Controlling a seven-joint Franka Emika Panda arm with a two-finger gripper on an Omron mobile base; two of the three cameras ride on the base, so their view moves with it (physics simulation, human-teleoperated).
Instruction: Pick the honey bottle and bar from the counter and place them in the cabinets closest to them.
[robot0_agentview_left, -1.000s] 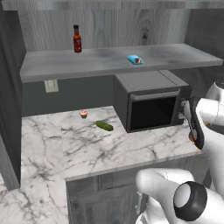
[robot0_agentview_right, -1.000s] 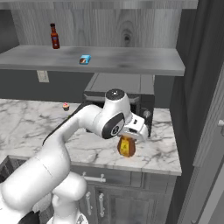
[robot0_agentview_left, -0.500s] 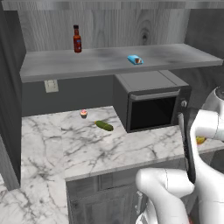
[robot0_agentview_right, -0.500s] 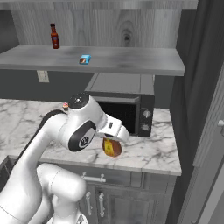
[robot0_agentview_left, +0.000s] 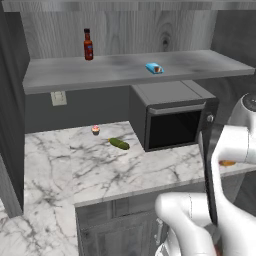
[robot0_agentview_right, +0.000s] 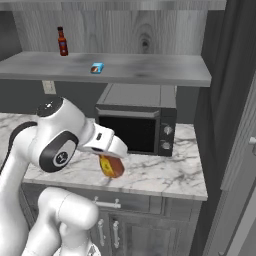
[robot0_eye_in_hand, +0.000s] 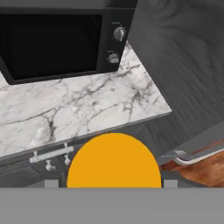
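Room: a kitchen with grey wood walls. A tall grey wood panel stands at the right side of the right base view.
Counter (robot0_agentview_right: 165, 172): white marble with grey veins. It lies across the middle of both base views, over grey doors with silver handles.
Microwave (robot0_agentview_left: 172, 117): a dark box. It sits on the counter, right of the middle in the left base view.
Shelf (robot0_agentview_right: 145, 70): a long grey wood board of the cabinets, above the microwave, in the upper part of both base views.
Bar (robot0_agentview_left: 154, 68): small and blue. It lies flat on the shelf, above the microwave. One end is dark red.
Sauce bottle (robot0_agentview_left: 88, 44): dark red. It stands up straight at the upper left, on the shelf.
Pickle (robot0_agentview_left: 119, 143): green. It lies on the counter left of the microwave.
Cupcake (robot0_agentview_left: 95, 130): tiny, just behind the pickle.
Honey bottle (robot0_agentview_right: 111, 166): amber-orange. It hangs above the front part of the counter, near the middle of the right base view. Its long side leans over. In the hand view its yellow-orange cap faces the camera at the bottom middle.
Gripper (robot0_agentview_right: 111, 150): it is clamped on the honey bottle.
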